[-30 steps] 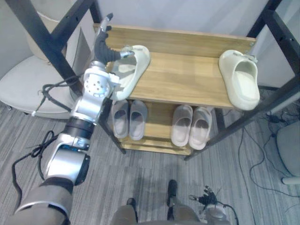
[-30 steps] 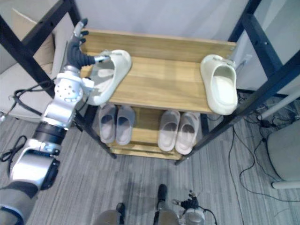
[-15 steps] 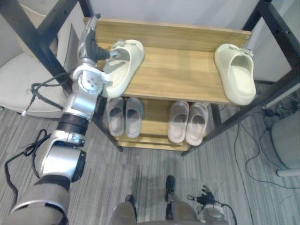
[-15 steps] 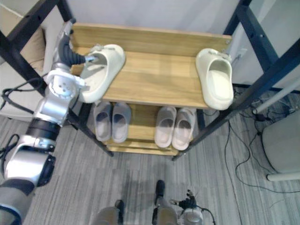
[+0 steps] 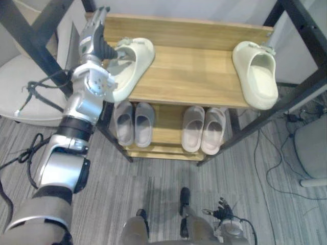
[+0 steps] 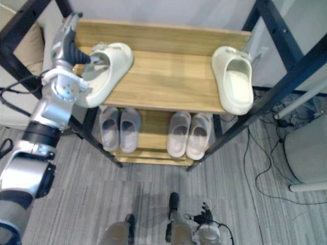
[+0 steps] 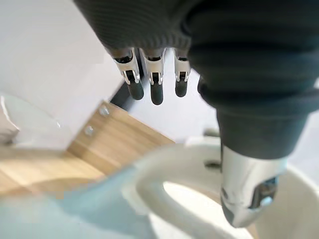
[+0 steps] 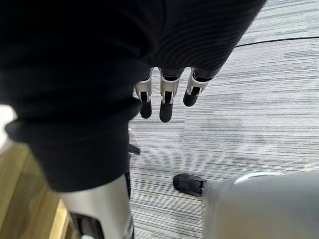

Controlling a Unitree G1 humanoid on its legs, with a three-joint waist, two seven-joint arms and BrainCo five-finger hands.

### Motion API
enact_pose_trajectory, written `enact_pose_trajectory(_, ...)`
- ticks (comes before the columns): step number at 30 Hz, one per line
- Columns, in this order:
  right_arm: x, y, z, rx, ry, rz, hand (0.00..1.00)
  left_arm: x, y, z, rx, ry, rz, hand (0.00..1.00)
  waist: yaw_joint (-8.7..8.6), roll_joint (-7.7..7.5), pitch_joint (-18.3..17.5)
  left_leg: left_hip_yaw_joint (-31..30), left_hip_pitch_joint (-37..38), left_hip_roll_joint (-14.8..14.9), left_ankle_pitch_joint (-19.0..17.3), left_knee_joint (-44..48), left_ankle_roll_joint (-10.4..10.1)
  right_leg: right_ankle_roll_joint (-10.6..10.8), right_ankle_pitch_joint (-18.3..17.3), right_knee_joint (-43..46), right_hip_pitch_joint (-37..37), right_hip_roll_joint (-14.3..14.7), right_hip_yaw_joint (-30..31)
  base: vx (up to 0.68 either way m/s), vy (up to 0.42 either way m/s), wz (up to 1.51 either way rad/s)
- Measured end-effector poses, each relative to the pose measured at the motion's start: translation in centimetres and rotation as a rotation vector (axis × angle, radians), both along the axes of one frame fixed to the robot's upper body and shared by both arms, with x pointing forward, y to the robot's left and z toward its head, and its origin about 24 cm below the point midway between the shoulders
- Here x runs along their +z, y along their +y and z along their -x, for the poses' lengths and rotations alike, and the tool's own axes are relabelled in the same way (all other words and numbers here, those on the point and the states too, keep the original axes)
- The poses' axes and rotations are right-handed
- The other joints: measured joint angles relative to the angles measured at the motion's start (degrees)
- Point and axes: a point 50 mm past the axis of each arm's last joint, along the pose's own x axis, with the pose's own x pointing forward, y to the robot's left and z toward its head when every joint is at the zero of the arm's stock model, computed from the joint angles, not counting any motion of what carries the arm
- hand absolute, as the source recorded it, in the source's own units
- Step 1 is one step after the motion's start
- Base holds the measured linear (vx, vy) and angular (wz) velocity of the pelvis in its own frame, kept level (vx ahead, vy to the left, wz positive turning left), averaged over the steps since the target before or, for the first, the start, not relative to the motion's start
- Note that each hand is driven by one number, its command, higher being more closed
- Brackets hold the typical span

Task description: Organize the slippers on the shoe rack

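Note:
On the rack's wooden top shelf [image 5: 189,76] a cream slipper [image 5: 130,66] lies at the left end, its heel hanging over the front left corner. My left hand [image 5: 97,41] stands beside it with fingers [image 7: 157,92] straight and the thumb [image 7: 244,194] reaching over the strap into the slipper's [image 7: 164,169] opening. A matching cream slipper [image 5: 255,76] lies at the shelf's right end. My right hand [image 5: 224,210] hangs low over the carpet with relaxed fingers [image 8: 167,107], holding nothing.
The lower shelf holds a grey pair of slippers [image 5: 134,122] and a beige pair [image 5: 204,130]. Black frame bars [image 5: 36,35] cross at the left and right [image 5: 301,25]. A pale chair [image 5: 25,87] stands left, a grey stool [image 5: 311,153] right, with cables [image 5: 276,158] on the carpet.
The whole picture has shifted as the camera moved. My left hand stays at the left cream slipper, and nothing on the shelves has clearly changed place.

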Motion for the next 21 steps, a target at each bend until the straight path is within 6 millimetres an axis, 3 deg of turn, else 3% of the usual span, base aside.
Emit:
enact_pose_trajectory(4, 0.0, 0.2, 0.0, -0.001, 0.000, -0.005, 0.00, 0.5, -2.0, -0.3, -0.049, 0.009, -0.067, 0.00, -0.14, 0.02, 0.0, 0.0, 0.0, -0.1, 0.0, 0.0, 0.0, 0.1, 0.1, 0.0, 0.0, 0.0, 0.2, 0.00, 0.008, 0.00)
enact_pose_trajectory(5, 0.0, 0.3, 0.0, -0.001, 0.000, -0.009, 0.00, 0.5, -2.2, -0.4, -0.053, 0.015, -0.077, 1.00, -0.25, 0.02, 0.0, 0.0, 0.0, -0.2, 0.0, 0.0, 0.0, 0.1, 0.1, 0.0, 0.0, -0.1, 0.3, -0.01, 0.032, -0.02)
enact_pose_trajectory(10, -0.1, 0.7, -0.1, -0.002, 0.003, -0.022, 0.00, 0.2, -3.3, -0.7, -0.073, 0.044, -0.139, 1.00, -0.65, 0.07, 0.0, 0.3, 0.0, -0.3, 0.0, -0.2, 0.1, 0.1, 0.2, 0.0, -0.2, -0.1, 1.0, -0.01, 0.018, -0.02)
enact_pose_trajectory(21, -0.3, 0.8, -0.5, 0.001, 0.015, -0.020, 0.00, 0.5, -3.2, -1.0, -0.075, 0.056, -0.155, 1.00, -2.44, 0.66, 0.4, 1.4, 1.2, -1.2, 0.1, -1.3, 0.3, 0.3, 0.4, 0.0, -0.2, -0.4, 2.4, 0.00, 0.023, -0.05)
